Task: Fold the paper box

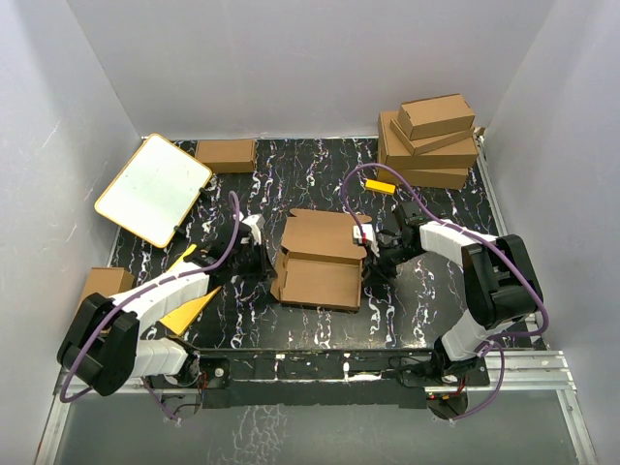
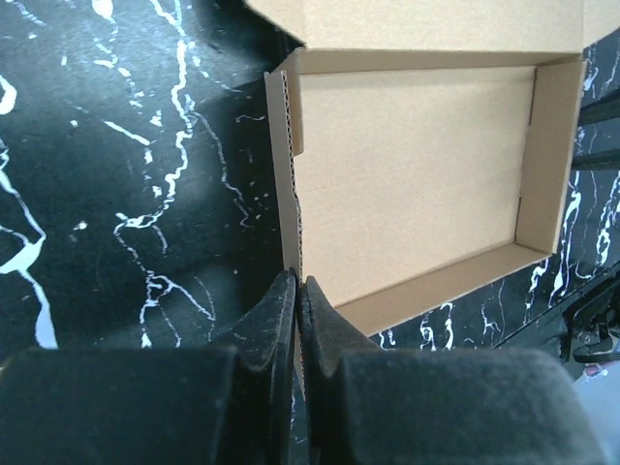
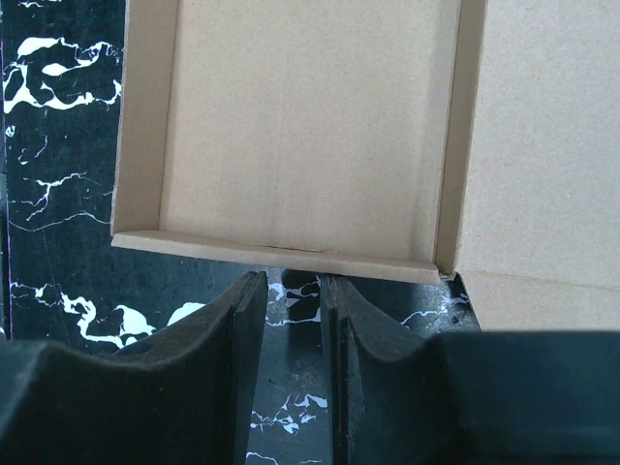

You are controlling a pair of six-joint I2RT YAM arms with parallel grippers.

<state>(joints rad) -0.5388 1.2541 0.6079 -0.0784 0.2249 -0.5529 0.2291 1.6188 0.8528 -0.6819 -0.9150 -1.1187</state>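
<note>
The paper box [image 1: 318,257] lies mid-table as an open brown tray with raised side walls and its lid panel spread flat behind it. My left gripper [image 1: 262,257] is at the tray's left wall. In the left wrist view that gripper [image 2: 298,286] is shut on the corrugated edge of this wall, with the tray's inside [image 2: 417,165] beyond. My right gripper [image 1: 371,254] sits at the box's right side. In the right wrist view it [image 3: 294,281] stands slightly open just short of the tray's wall [image 3: 271,250], with only the tabletop between its fingers.
A white board with an orange rim [image 1: 153,187] leans at the back left. A yellow card [image 1: 189,310] lies under the left arm. Folded brown boxes are stacked at the back right [image 1: 431,139]; single ones sit at the back [image 1: 225,154] and left [image 1: 105,284].
</note>
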